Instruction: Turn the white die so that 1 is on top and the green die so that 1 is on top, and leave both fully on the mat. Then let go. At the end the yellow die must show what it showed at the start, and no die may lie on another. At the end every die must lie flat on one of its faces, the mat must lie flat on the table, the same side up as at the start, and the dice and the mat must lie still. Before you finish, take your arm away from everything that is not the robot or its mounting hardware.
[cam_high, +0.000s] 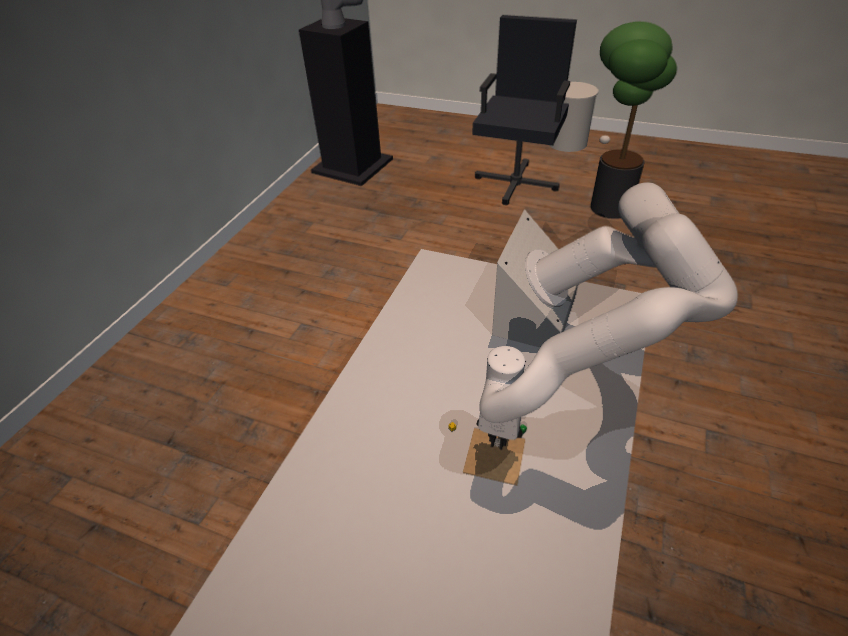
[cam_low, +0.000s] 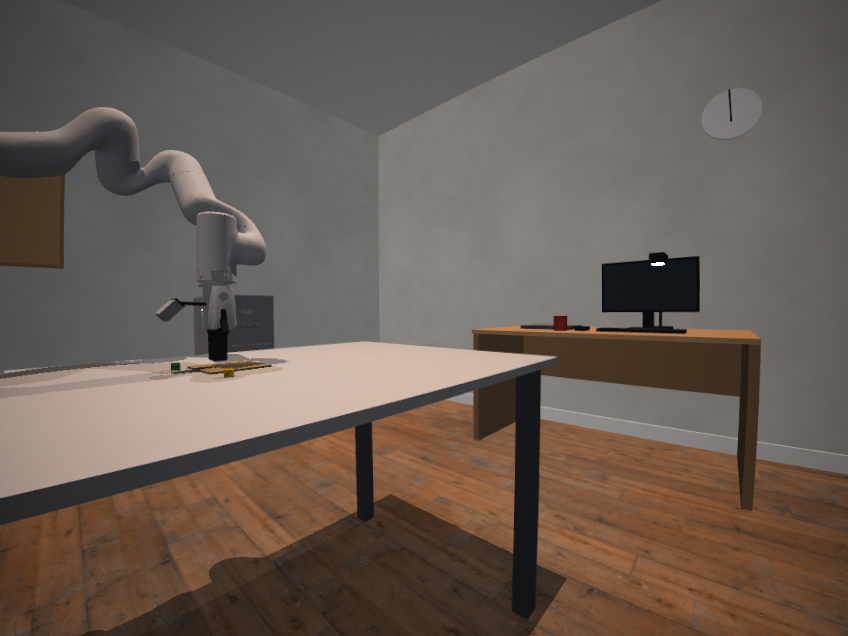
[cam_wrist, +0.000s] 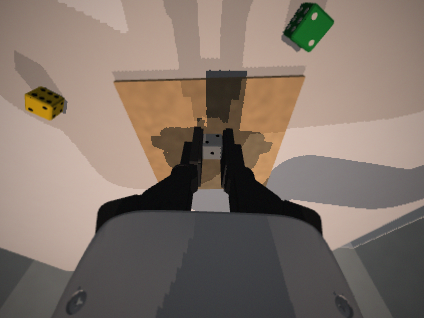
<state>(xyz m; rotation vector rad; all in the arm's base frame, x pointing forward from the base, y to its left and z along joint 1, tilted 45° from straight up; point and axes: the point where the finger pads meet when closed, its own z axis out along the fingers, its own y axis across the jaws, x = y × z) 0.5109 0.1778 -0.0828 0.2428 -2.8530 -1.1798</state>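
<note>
Holding the white die pinched in the gripper low over the mat, I judge the main risk is releasing while it's tilted: it could roll and lose its face. The table has room all round; the mat's edges are closer. The green die and yellow die sit off the mat, well apart, so a nudge seems unlikely.

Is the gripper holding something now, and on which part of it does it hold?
Yes. The gripper holds the white die, pinched on two opposite side faces between the black fingers, above the mat.
</note>
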